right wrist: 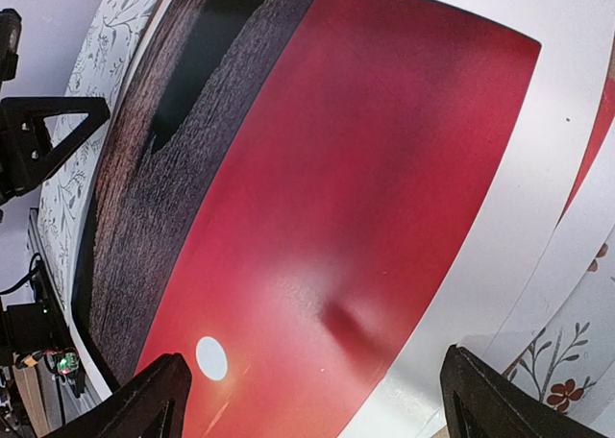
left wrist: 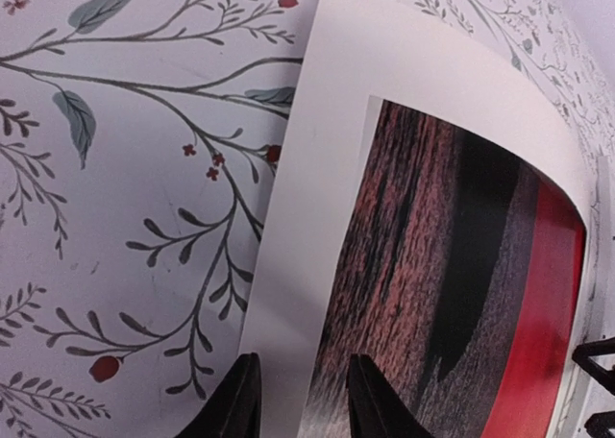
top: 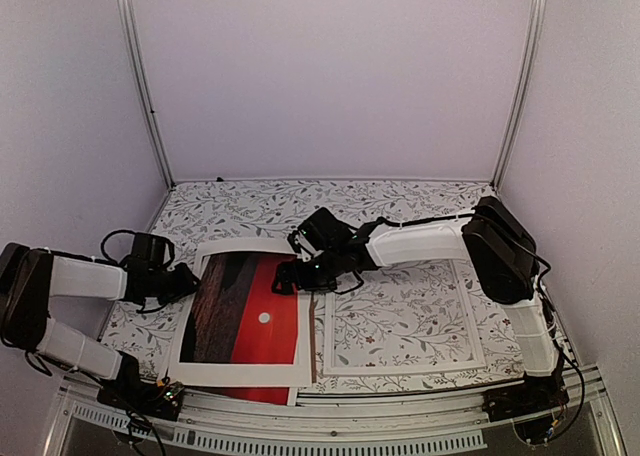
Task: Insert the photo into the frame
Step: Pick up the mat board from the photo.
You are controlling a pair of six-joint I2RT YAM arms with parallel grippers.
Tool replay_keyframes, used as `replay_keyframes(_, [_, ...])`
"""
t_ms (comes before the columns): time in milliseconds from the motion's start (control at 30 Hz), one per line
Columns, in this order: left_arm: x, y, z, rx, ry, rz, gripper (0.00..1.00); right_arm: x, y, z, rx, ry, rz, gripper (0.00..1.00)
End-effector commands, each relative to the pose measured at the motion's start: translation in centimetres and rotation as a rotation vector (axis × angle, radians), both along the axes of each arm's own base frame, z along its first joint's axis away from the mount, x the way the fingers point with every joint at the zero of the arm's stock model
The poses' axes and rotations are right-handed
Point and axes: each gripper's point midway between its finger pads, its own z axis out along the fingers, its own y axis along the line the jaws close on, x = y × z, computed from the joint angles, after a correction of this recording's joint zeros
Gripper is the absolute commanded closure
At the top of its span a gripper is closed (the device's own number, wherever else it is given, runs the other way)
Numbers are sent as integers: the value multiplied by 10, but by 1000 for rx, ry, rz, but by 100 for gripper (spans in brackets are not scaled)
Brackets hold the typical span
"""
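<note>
The photo [top: 250, 311], a red sunset with a small white sun and dark land, lies left of centre under a wide white window mat [top: 190, 361] whose opening shows it. The frame [top: 400, 370], thin and white with a clear pane, lies flat just to its right. My left gripper [top: 188, 281] is at the mat's left border. Its narrowly parted fingers [left wrist: 370, 404] straddle the white strip [left wrist: 317, 265], one over the cloth edge, one over the dark part of the print. My right gripper [right wrist: 322, 400] hangs wide open over the photo [right wrist: 336, 198], which has a small dent.
A leaf-patterned cloth [top: 400, 211] covers the table. A thin brown strip [top: 312, 351] shows between mat and frame. A sliver of red [top: 262, 394] pokes out below the mat's near edge. White walls and metal posts [top: 145, 86] close in the back and sides.
</note>
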Motion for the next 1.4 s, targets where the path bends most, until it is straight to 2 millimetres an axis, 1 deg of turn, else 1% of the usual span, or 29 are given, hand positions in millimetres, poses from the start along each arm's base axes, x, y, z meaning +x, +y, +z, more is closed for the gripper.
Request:
replay_keyframes(0, [-27, -12, -21, 55, 150, -78, 68, -7, -11, -22, -51, 44, 1, 6])
replay_keyframes(167, [-27, -16, -23, 119, 172, -97, 74, -8, -8, -23, -42, 47, 12, 6])
replay_keyframes(333, [-29, -22, -26, 194, 204, -121, 74, -10, -8, -28, -42, 53, 22, 6])
replay_keyframes(533, [-23, -26, -10, 195, 149, -115, 72, -9, -11, -31, -51, 48, 19, 6])
replay_keyframes(633, [-20, -28, -6, 191, 142, -122, 72, -7, -13, -28, -59, 31, 9, 6])
replay_keyframes(733, [-16, -26, 6, 203, 115, -109, 68, -4, -16, -24, -68, 9, 3, 6])
replay_keyframes(833, [-6, -20, 25, 248, 74, -92, 60, -1, -16, -14, -61, -19, 5, 6])
replay_keyframes(933, [1, -13, 33, 312, 75, -84, 52, -1, -16, -7, -57, -36, 14, 6])
replay_keyframes(1000, [2, -8, 29, 353, 108, -85, 47, 0, -17, -3, -56, -45, 16, 6])
replay_keyframes(1067, [3, -7, 24, 371, 133, -88, 45, 0, -20, -2, -63, -52, 13, 6])
replay_keyframes(1300, [1, 4, 9, 416, 200, -62, 41, -5, -30, -3, -87, -60, 17, 6])
replay_keyframes(1367, [1, 2, 5, 392, 208, -69, 41, -5, -33, -3, -97, -61, 18, 6])
